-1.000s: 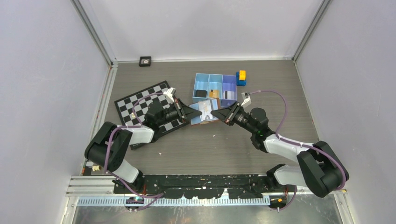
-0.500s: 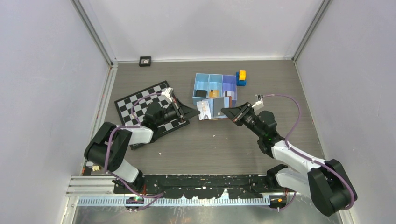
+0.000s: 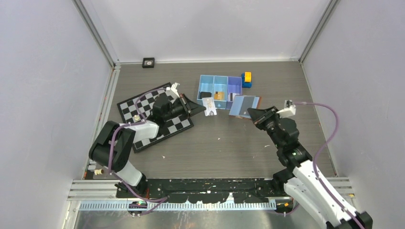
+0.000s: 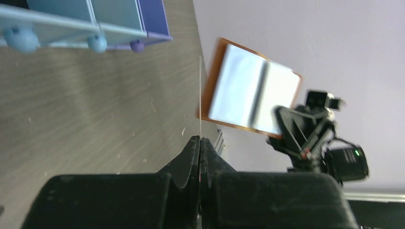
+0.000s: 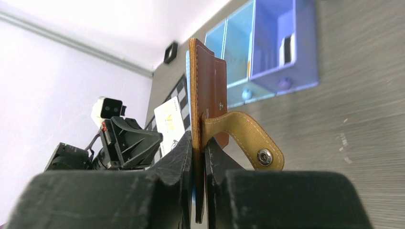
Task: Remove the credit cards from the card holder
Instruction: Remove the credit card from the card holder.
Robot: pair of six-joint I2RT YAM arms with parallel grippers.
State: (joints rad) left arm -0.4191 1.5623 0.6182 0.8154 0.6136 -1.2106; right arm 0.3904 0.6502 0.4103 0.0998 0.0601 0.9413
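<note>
My left gripper point(image 3: 202, 110) is shut on a pale credit card point(image 3: 209, 109) and holds it above the table in front of the tray. In the left wrist view the card point(image 4: 199, 95) shows edge-on as a thin line rising from the closed gripper point(image 4: 199, 139). To the right, my right gripper point(image 3: 250, 112) is shut on the card holder point(image 3: 243, 105), which hangs open with its grey-blue inside up. In the right wrist view the gripper point(image 5: 198, 136) pinches the brown card holder point(image 5: 208, 90) with its snap strap point(image 5: 248, 138) hanging loose. Card and holder are apart.
A blue three-compartment tray point(image 3: 214, 77) stands behind both grippers with cards lying in it. A yellow-and-blue block point(image 3: 247, 79) sits at its right end. A chessboard point(image 3: 143, 102) lies under the left arm. A small black square object point(image 3: 148, 62) rests by the back wall.
The right gripper has pulled the card holder to the right, off the pale card. The left gripper has kept the card and shifted slightly back. Card and holder, joined before, now stand apart.
</note>
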